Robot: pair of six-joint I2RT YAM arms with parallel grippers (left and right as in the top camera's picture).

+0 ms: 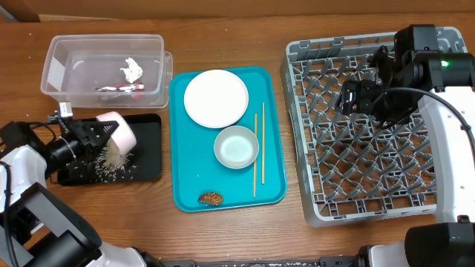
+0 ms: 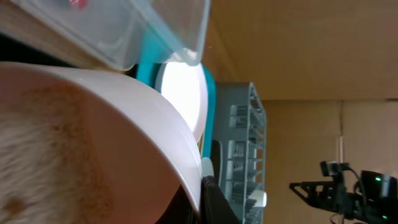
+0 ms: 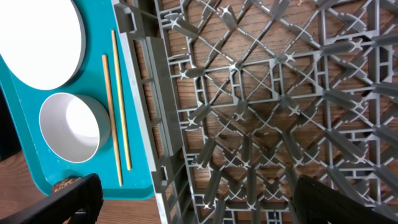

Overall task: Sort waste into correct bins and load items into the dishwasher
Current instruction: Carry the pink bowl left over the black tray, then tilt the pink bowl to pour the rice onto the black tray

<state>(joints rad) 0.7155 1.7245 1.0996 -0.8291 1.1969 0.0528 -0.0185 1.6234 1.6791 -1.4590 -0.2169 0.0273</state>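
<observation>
Largest, on the right of the wooden table [image 1: 223, 37]: square grey dish rack [image 1: 349, 178], upright pegs in a grid, table wood visible through its floor. Above its far half, right pincer [image 1: 349, 98], jaws spread as wide as they go, gripping nothing. In the right wrist view, rack grid, the rack's side wall and the tray's edge between the two black fingertips [image 3: 68, 199].

Next, mid-table: teal serving tray [image 1: 185, 178], just beside the rack's left wall. On it, at the far end, round white plate [image 1: 216, 98]. In front of that, white bowl [image 1: 237, 146], upright, bare white inside. Along the tray's right side, two thin wooden chopsticks [image 1: 259, 152], side by side, parallel to the long edge. Near the front rim, small brown food lump [image 1: 211, 198].

Far left: clear rectangular tub [image 1: 59, 70]. Inside, crumpled white tissue [image 1: 133, 70] and, just in front of it, red-and-white snack wrapper [image 1: 119, 88], flat on the bottom.

Just in front of the tub: shallow black tray [image 1: 148, 144]. Over its floor, loose white rice scraps [image 1: 111, 172], thickest toward the left front.

Over that tray, left pincer [image 1: 100, 133], clamped shut on a pinkish-white bowl [image 1: 120, 132]. Bowl tipped on its side, mouth angled down at the tray, more rice spilling from the mouth onto the black floor. In the left wrist view, the bowl's wall across most of the frame, loose rice [image 2: 68, 130] on the inner surface.
</observation>
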